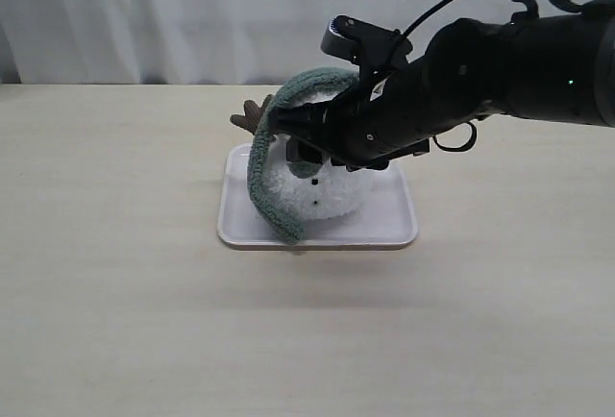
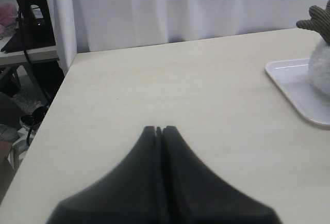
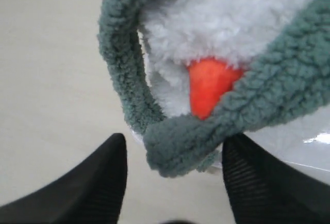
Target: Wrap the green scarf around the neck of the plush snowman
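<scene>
The plush snowman sits on a white tray, one brown twig arm poking out to the left. The green scarf arches over its head and hangs down its left side to the tray's front edge. My right gripper hovers at the snowman's front and is half open and closing. In the right wrist view the scarf's end lies between the spread fingers, touching neither, below the orange nose. The neck is hidden. My left gripper is shut on nothing over bare table, far from the snowman.
The tray rests mid-table on a pale wooden tabletop. A white curtain hangs behind the table's far edge. In the left wrist view the table's side edge drops to clutter on the floor.
</scene>
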Available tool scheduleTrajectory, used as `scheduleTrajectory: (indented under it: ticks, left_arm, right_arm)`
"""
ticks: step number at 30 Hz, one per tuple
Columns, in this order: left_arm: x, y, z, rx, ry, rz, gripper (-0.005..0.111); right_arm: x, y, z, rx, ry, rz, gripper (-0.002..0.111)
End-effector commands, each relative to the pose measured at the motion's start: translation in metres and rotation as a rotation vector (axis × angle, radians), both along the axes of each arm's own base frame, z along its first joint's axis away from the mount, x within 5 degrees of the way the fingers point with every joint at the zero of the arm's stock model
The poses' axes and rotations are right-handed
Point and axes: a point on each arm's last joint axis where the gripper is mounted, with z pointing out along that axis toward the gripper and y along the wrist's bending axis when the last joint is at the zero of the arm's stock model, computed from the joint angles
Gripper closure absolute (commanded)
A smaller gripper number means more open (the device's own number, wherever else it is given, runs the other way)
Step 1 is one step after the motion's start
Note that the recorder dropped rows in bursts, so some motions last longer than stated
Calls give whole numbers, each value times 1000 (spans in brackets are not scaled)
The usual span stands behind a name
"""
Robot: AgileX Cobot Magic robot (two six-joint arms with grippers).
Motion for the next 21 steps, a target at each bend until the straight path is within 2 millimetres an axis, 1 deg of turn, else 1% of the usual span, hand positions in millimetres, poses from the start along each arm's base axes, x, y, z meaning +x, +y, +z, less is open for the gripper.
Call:
scheduleTrajectory:
  ticks: [1,2,4,9,12,15,18,21]
  left_arm:
    - [0,0,0,0,-9,1,107]
    - [0,0,0,0,-9,1,107]
    - [0,0,0,0,-9,1,107]
    - [0,0,0,0,-9,1,107]
    - [0,0,0,0,-9,1,107]
    - [0,0,0,0,-9,1,107]
    - [0,0,0,0,-9,1,107]
    - [0,0,0,0,-9,1,107]
  right_arm:
    - [-2,-6,-4,-124,-17,67,77]
    - [-3,-8,-5,-152,-2,81,80]
    - [-7,-10,-8,-189,42,96,79]
    - [-12,-18,-6,-329,135,150,63]
    - [-11,-24,2,-413,157,151,56]
    - [-8,-28,15,-470,156,128,54]
    - [-6,-28,30,-465,137,116,54]
    - [-5,-21,34,-379,107,102,54]
